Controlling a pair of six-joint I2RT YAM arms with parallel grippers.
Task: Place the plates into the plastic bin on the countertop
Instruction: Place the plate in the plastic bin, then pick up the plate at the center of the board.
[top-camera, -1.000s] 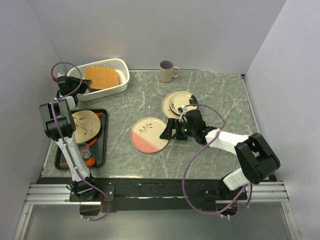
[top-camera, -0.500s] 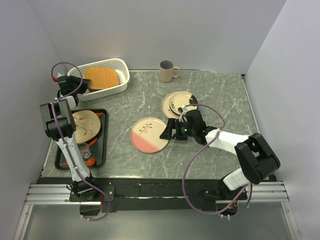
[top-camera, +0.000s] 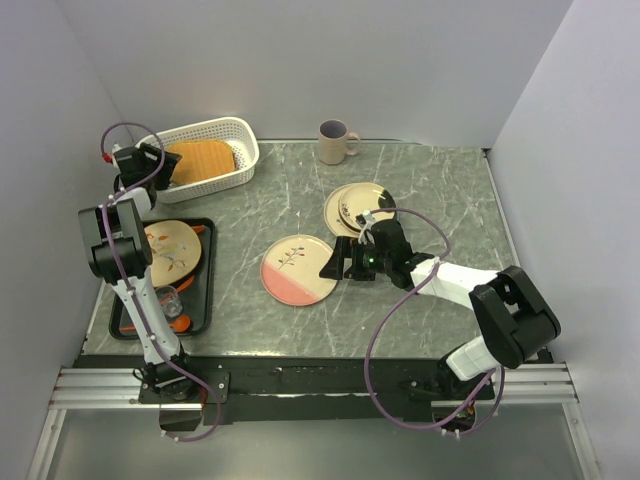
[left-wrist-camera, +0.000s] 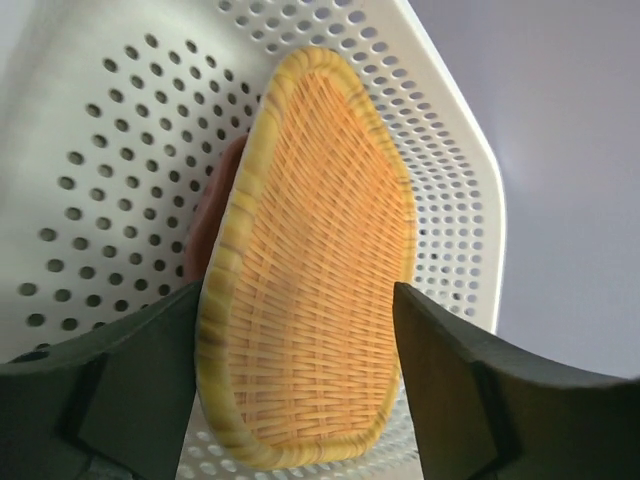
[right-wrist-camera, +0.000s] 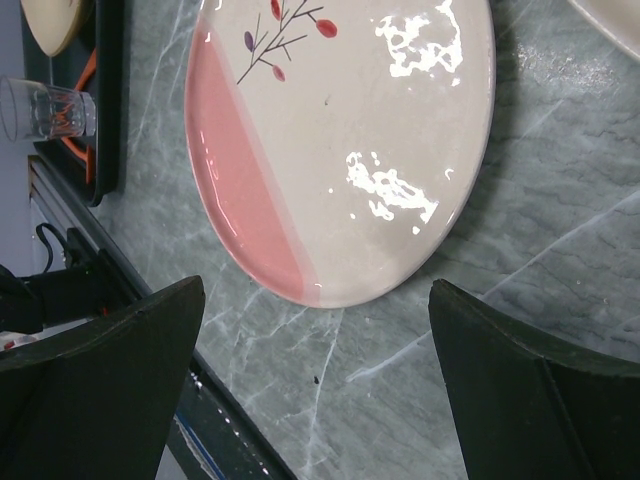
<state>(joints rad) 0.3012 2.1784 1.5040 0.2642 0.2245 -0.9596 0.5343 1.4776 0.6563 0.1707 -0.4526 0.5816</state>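
Note:
A tan-orange woven plate (top-camera: 203, 160) lies in the white perforated plastic bin (top-camera: 246, 160) at the back left of the countertop (top-camera: 430, 190). My left gripper (top-camera: 150, 165) is at the bin's left end. In its wrist view the jaws stand open on either side of that plate (left-wrist-camera: 310, 250), over the bin's holed wall (left-wrist-camera: 110, 150). A half-pink plate with a twig (top-camera: 298, 270) lies mid-table. My right gripper (top-camera: 335, 265) is open just right of it, low over the marble, the plate's rim (right-wrist-camera: 340, 140) ahead of the fingers. Two stacked plates (top-camera: 358, 208) lie behind the right arm.
A black tray (top-camera: 205, 290) at the left edge holds a cream plate (top-camera: 170, 250) and a clear glass (top-camera: 168, 298), the glass (right-wrist-camera: 40, 110) also showing in the right wrist view. A beige mug (top-camera: 335, 142) stands at the back. White walls enclose the table.
The left jaws have opened and the orange plate has dropped from a tilt to lie flatter in the bin. The right arm has not moved.

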